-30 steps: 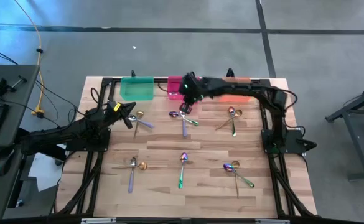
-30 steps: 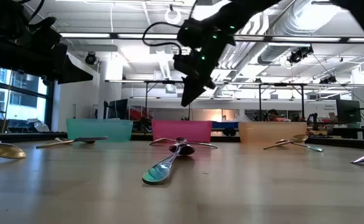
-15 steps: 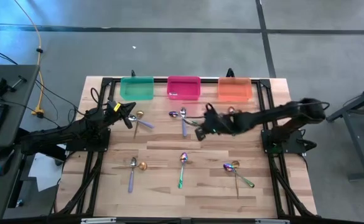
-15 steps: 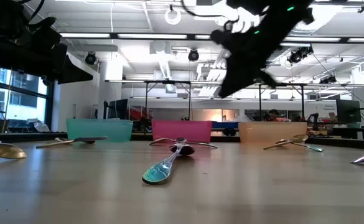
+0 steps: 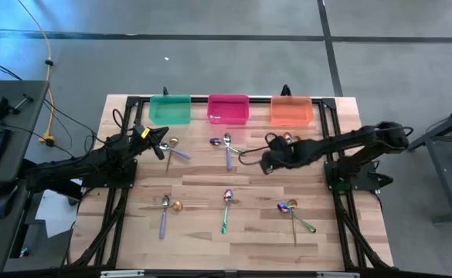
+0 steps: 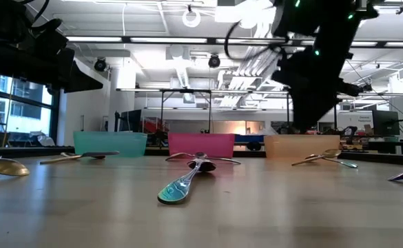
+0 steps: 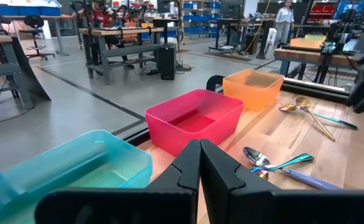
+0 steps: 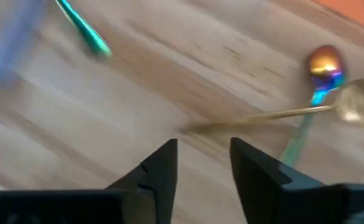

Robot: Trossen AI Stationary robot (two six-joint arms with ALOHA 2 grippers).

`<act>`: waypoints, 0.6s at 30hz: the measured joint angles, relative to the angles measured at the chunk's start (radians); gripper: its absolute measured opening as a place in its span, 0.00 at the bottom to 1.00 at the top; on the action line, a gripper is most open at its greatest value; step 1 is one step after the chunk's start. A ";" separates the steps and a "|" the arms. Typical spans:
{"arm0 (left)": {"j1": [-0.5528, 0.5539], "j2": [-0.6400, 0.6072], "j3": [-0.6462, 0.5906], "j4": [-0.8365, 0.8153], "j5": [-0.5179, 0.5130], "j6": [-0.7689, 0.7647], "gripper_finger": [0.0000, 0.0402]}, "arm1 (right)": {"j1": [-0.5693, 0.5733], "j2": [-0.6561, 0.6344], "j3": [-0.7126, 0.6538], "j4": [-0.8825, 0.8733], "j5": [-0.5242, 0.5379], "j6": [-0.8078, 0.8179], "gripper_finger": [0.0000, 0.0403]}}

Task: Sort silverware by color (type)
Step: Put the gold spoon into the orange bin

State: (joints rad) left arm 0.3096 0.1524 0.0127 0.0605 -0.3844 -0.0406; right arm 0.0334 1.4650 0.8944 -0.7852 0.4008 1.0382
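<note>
Slim spoons lie in pairs on the wooden table. One pair, a gold spoon [image 8: 256,116] crossed with a green-iridescent spoon [image 8: 322,68], lies flat near the orange bin [image 5: 291,110]. My right gripper [image 5: 266,161] hangs open just left of this pair, above bare wood; its fingers [image 8: 163,168] hold nothing, and the gold handle's end lies just beyond the fingertips. A lavender and green pair [image 5: 228,147] lies further left. My left gripper [image 5: 164,147] is shut and empty at the table's left, beside another spoon pair [image 5: 173,151].
Teal [image 5: 169,110], pink [image 5: 229,109] and orange bins stand in a row along the far edge. More spoons lie toward the near edge: a pair [image 5: 165,208], a single green one [image 5: 226,208] and a pair [image 5: 293,215]. Bare wood lies between the groups.
My right gripper has left the pink bin, swinging toward the table's near side and then right, and has come down low beside the gold and green pair. The spoons on the table have not moved.
</note>
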 joint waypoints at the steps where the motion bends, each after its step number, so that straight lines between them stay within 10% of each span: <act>1: 0.000 0.000 0.000 0.000 0.000 0.000 0.00 | -0.031 0.000 0.000 -0.018 -0.042 -0.088 0.36; 9: 0.000 0.000 0.000 0.000 0.000 0.000 0.00 | -0.252 0.000 0.000 -0.054 -0.226 -0.815 0.40; 18: 0.000 0.000 0.000 0.000 0.000 0.000 0.00 | -0.341 0.080 0.000 -0.040 -0.262 -1.154 0.40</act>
State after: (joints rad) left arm 0.3097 0.1524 0.0127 0.0601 -0.3844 -0.0406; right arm -0.3077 1.5445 0.8944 -0.8257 0.1387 -0.1156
